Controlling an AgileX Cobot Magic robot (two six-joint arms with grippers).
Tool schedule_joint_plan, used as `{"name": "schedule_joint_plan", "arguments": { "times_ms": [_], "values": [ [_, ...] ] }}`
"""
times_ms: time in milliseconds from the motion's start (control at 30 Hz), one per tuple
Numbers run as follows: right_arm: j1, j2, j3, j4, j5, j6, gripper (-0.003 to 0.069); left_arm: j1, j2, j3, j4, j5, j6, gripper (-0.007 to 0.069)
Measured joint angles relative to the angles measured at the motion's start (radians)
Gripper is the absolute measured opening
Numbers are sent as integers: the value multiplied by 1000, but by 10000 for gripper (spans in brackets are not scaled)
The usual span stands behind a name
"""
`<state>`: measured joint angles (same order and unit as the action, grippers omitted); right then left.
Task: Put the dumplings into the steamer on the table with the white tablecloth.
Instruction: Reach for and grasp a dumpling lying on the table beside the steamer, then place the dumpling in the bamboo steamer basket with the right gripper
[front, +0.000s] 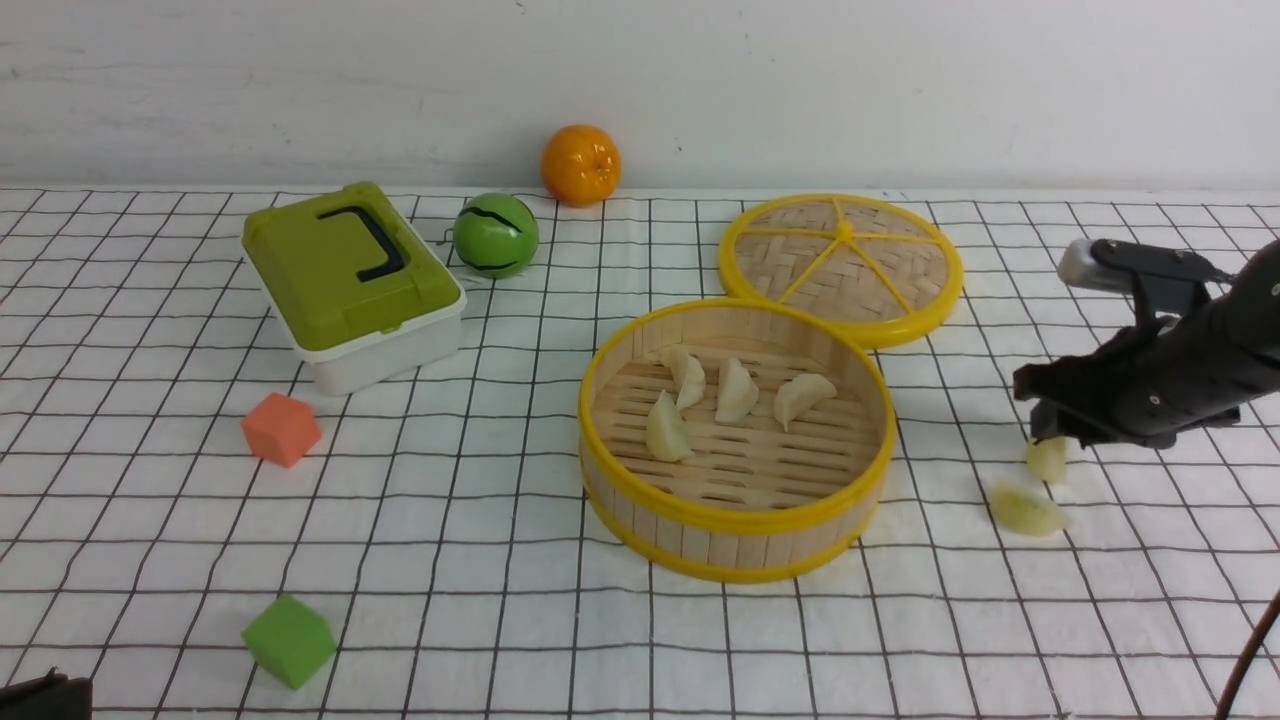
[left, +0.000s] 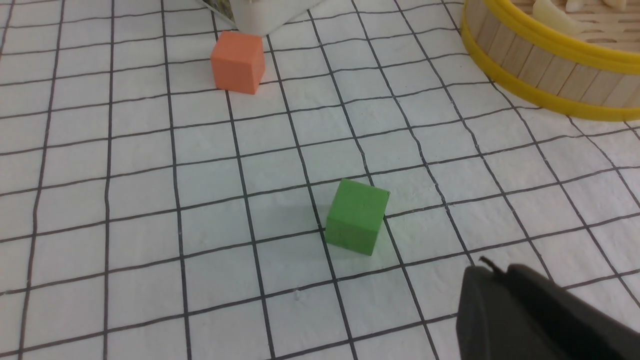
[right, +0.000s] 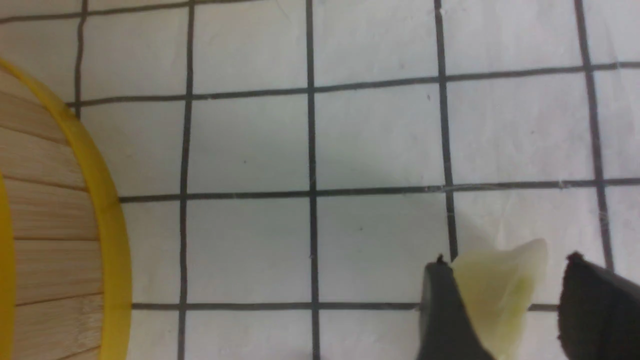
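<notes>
The white tablecloth (front: 640, 640) covers the whole table: slightly wrinkled fabric with a thin black grid of squares. On it you have one steamer (front: 735, 518), a round, shallow basket of pale wooden slats with yellow rims. Just behind it lies one flat woven disc (front: 840, 258), yellow-rimmed with spokes. To the left sits one white box (front: 350, 280) with an olive-green lid and a black handle.

Your right claw (front: 1042, 432) is right of the steamer with its jaws apart, straddling one pale green-tinged dumpling (right: 495, 295). One finger (right: 445, 310) touches it and a gap shows at the other, so nothing is clamped. Your left claw (left: 500, 272) is raised above the table near the green cube; its fingers look pressed together and hold nothing.

There is one glossy orange fruit (front: 581, 165) by the wall and one green ball (front: 496, 235) with black stripes. There are two matte cubes, one orange cube (front: 281, 428) and one green cube (front: 290, 640).

You have six dumplings, pleated crescents. Four are on the steamer's slatted floor (front: 686, 375) (front: 737, 390) (front: 802, 396) (front: 667, 430). Two are outside on the cloth, the straddled one and one near it (front: 1028, 508).
</notes>
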<state>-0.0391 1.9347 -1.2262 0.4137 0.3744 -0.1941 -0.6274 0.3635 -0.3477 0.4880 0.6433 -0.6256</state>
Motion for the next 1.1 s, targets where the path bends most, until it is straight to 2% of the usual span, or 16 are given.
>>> {"name": "schedule_joint_plan", "arguments": {
  "times_ms": [67, 100, 200, 267, 567, 667, 800, 833, 867, 967, 1100],
  "values": [
    [0, 25, 0, 21, 2, 0, 411, 0, 0, 0, 0, 0, 0, 38],
    [0, 36, 0, 28, 2, 0, 406, 0, 0, 0, 0, 0, 0, 39],
    [0, 41, -1, 32, -1, 0, 349, 0, 0, 0, 1, -1, 0, 39],
    [0, 35, -2, 33, 9, 0, 230, 0, 0, 0, 1, -1, 0, 39],
    [18, -115, 0, 58, 73, 0, 237, 0, 0, 0, 3, -5, 0, 43],
    [75, -189, 0, 84, 78, -19, 237, 0, 0, 0, 3, -8, 0, 45],
    [300, -222, 0, 120, 64, -107, 237, 0, 0, 0, 7, -8, 0, 45],
    [309, -222, 0, 120, 61, -110, 237, 0, 0, 0, 7, -8, 0, 45],
    [374, -194, 0, 127, 23, -131, 237, 0, 0, 0, 7, -8, 0, 47],
    [441, -135, 0, 135, -55, -139, 237, 0, 0, 0, 7, -8, 0, 48],
    [475, -52, 0, 171, -148, -140, 237, 0, 0, 0, 7, -8, 0, 53]
  ]
}}
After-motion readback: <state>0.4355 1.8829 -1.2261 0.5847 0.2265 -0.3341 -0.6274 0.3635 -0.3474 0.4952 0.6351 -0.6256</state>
